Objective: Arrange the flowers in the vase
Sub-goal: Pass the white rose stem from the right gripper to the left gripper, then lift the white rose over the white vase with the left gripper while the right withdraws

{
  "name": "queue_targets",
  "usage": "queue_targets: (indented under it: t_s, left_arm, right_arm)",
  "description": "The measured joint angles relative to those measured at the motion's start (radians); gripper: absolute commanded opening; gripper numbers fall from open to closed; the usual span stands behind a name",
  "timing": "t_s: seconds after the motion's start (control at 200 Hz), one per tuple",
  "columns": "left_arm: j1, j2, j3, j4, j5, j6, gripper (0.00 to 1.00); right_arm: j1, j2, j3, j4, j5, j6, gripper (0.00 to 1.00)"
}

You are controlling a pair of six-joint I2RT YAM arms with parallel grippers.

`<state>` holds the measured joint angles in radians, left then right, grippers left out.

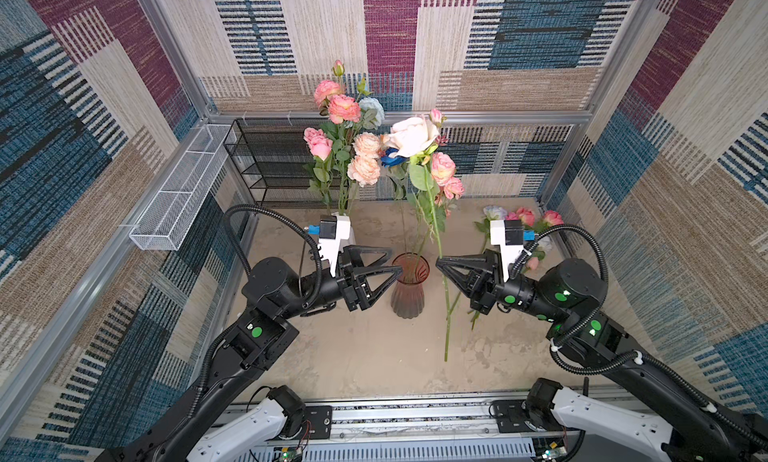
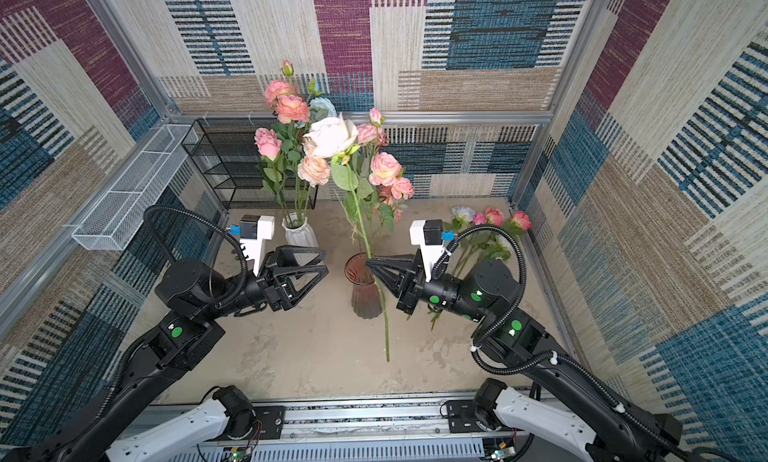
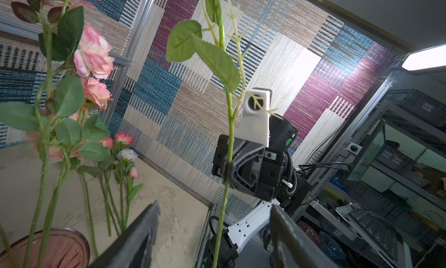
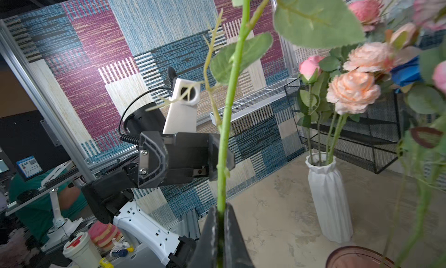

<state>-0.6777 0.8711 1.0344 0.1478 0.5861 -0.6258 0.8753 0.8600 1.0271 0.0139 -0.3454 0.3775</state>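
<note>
right gripper (image 1: 438, 263): clamped low on the green stem of the cream rose (image 1: 410, 136); in the right wrist view the stem is seen pinched between the two fingers (image 4: 235, 240)
cream rose: held upright with a slight tilt; head is up level with the other blooms; lower stem end hangs outside the pink glass vase (image 1: 409, 285), on its right and nearer side; whether that end touches the surface (image 1: 365, 364) cannot be told
left gripper (image 1: 397, 259): released, jaws spread wide, nothing gripped; tips are placed just beside the vase rim on its left
pink glass vase: upright at mid-surface, between the two grippers; stems are already seated in it, with pink blooms (image 1: 443, 168) and a dark blue bloom (image 1: 392, 159) above
white vase (image 2: 300, 232): upright behind the left gripper, toward the far left; a bunch of roses (image 1: 344, 108) in pink, peach and pale blue is carried in it
loose roses (image 1: 524, 217): laid flat on the surface at far right, behind the right gripper; heads are pointed toward the back wall
black wire shelf (image 1: 266, 165): set against the back wall, behind the white vase
white mesh basket (image 1: 174, 206): mounted on the left wall frame
</note>
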Motion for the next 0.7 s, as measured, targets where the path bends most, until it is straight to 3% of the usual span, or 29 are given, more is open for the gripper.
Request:
queue_targets:
  t_s: [0.175,0.376,0.531,0.571,0.626,0.701]
  left_arm:
    - [-0.019,0.053,0.049,0.036,0.024,0.000,0.55]
    - [-0.032,0.067,0.064,0.039,0.028,0.007,0.34]
    - [-0.033,0.062,0.069,0.007,-0.003,0.020,0.07]
    - [-0.033,0.058,0.069,-0.005,-0.016,0.024,0.00]
    - [-0.034,0.051,0.069,-0.018,-0.033,0.029,0.00]
    - [-0.035,0.045,0.076,-0.042,-0.038,0.037,0.00]
  right_arm:
    - [0.122,0.085,0.030,0.002,0.105,-0.029,0.00]
    - [0.169,0.137,0.044,0.000,0.172,-0.038,0.00]
    - [0.179,0.149,0.049,0.008,0.182,-0.042,0.00]
    - [0.179,0.149,0.049,0.008,0.182,-0.042,0.03]
    - [0.180,0.149,0.049,0.006,0.189,-0.042,0.09]
    - [0.182,0.146,0.045,0.007,0.193,-0.041,0.28]
